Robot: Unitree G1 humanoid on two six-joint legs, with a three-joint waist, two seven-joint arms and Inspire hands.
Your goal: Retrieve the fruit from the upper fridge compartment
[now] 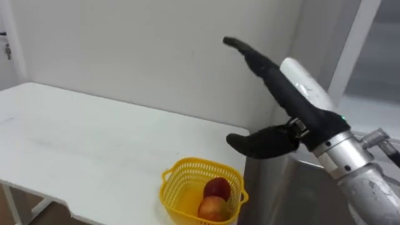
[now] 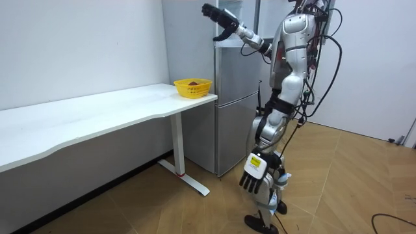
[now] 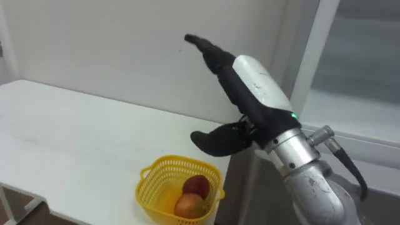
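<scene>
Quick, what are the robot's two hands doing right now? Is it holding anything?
Right hand: open, fingers straight, raised high, holding nothing.
Left hand: open, fingers relaxed, hanging low at its side, holding nothing.

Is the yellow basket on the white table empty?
No, the basket holds two reddish fruits, lying at its right side.

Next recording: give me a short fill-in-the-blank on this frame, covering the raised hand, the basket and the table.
1. The raised right hand, fingers straight, holds ____.
2. The yellow basket on the white table contains ____ pieces of fruit.
3. In the room view, the basket sits at the table end nearest the ____.

Missing words: nothing; two; fridge.
</scene>
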